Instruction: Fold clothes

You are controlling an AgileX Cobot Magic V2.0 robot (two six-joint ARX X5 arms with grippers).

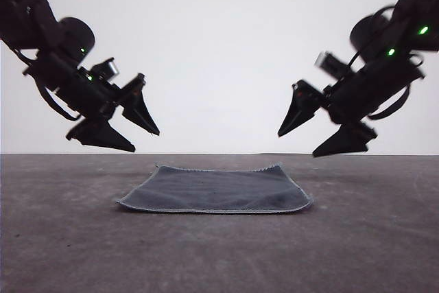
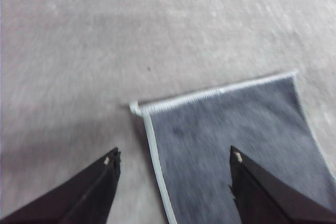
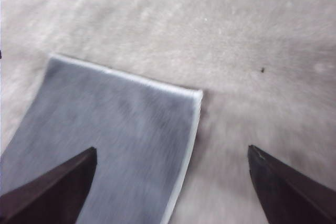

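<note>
Front view: the cloth [image 1: 214,190] lies flat, dark grey face up, at the centre of the grey worktop [image 1: 68,252]. The left end effector [image 1: 144,138] and right end effector [image 1: 298,142] hang above its two sides, jaws spread, gripping nothing.

Left wrist view: the spread fingers [image 2: 100,182] straddle a hemmed corner.

Right wrist view: the fingers [image 3: 63,182] are parted over the opposite corner.

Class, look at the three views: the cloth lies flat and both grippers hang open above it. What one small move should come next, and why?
Probably lower both arms to the cloth's side edges. The cloth lies flat and unfolded on the table, dark grey face up. The left gripper and right gripper are open, in the air, holding nothing. In each wrist view the open fingers straddle a hemmed edge, so a grasp there looks ready.
</note>
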